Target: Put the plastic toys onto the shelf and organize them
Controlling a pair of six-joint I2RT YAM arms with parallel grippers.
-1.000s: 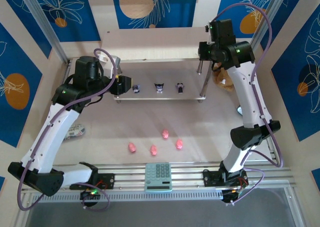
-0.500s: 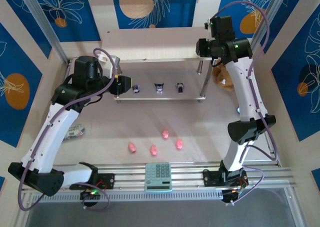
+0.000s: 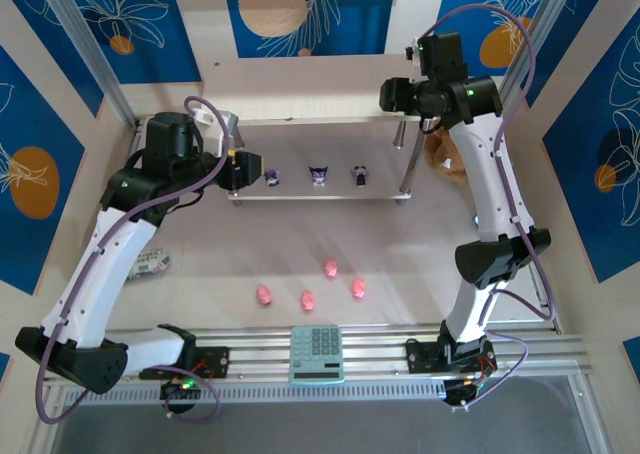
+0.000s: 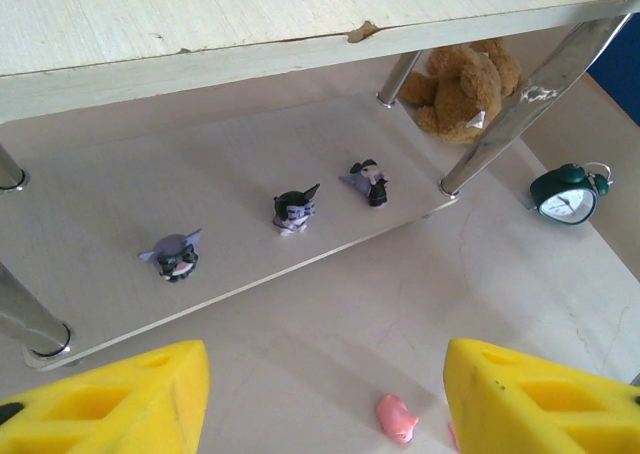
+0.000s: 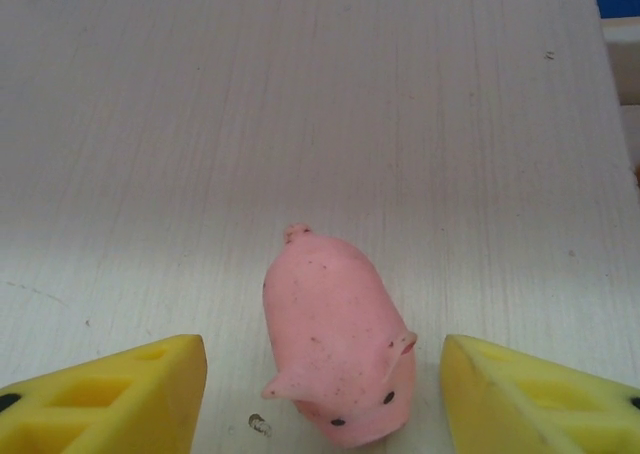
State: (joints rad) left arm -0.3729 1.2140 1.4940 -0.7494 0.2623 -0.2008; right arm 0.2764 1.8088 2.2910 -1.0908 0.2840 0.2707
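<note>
Noted at the near edge of the table: a calculator. Just beyond, found loose on the tabletop: four pink pigs, small, smooth and rounded, near one another but apart.

Farther back, on the lower level of the shelf: three dark figurines in a row, well spaced, each purple-black with pointed ears and a pale face. Left gripper recorded at the left end of that lower level, yellow fingers spread wide, nothing between them.

On the pale wood-grain top board: a fifth pink pig, lying belly-down, faintly speckled, with snout, two dark eyes and small ears toward the camera and a tail stub away from it. Right gripper over it, jaws spread to either side, pads clear of the pig.

Behind the shelf's right legs: a brown plush bear. Near it on the table: a green alarm clock.
</note>
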